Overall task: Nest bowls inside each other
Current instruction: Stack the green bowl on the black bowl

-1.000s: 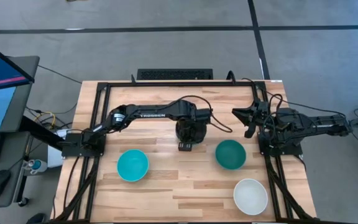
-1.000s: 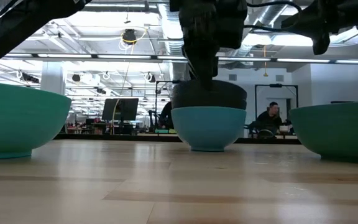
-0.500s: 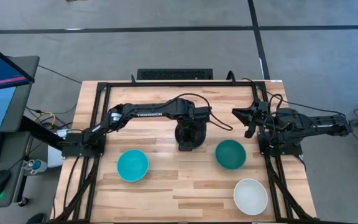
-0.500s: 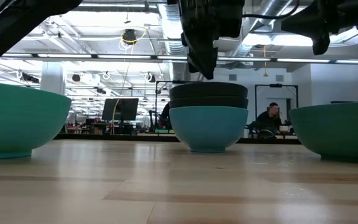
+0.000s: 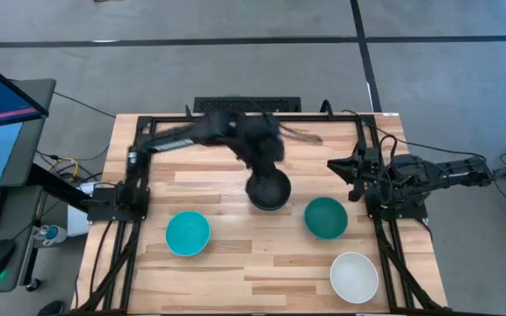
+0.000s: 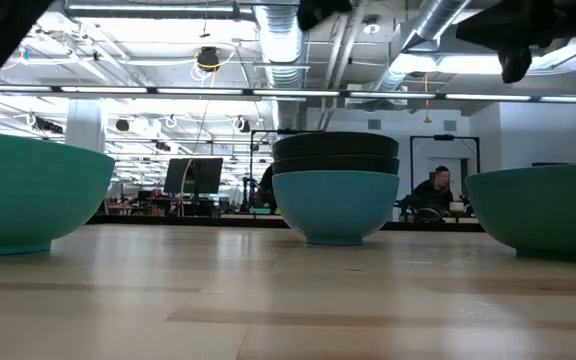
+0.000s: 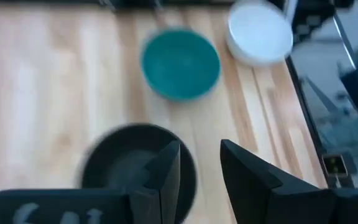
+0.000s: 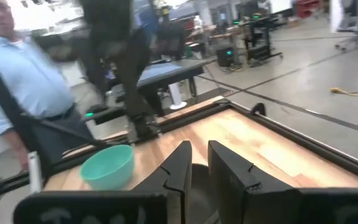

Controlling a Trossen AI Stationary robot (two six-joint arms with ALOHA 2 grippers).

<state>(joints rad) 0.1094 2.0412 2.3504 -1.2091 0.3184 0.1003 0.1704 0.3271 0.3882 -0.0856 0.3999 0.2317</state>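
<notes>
Mid-table stands a stack (image 5: 268, 190): a sky-blue bowl (image 6: 334, 205) resting on its foot, with two black bowls (image 6: 335, 152) nested in it. A turquoise bowl (image 5: 187, 233), a dark teal-green bowl (image 5: 326, 218) and a white bowl (image 5: 354, 276) each sit alone on the wood. My left gripper (image 7: 201, 165) hovers open above the stack's far side (image 5: 269, 160), holding nothing; the top black bowl (image 7: 129, 165) shows below its fingers. At the right edge my right gripper (image 5: 341, 166) is level, its fingers (image 8: 179, 165) a narrow gap apart and empty.
A black frame (image 5: 235, 118) rims the tabletop. A person (image 8: 23, 93) stands beyond the table's left side, near the left arm's base. Bare wood lies along the near edge between the turquoise and white bowls (image 5: 271, 272).
My left gripper has let go of the upper black bowl, which has settled level into the stack. The gripper has then risen well clear and drawn back toward the table's far edge, tipping less steeply downward.
</notes>
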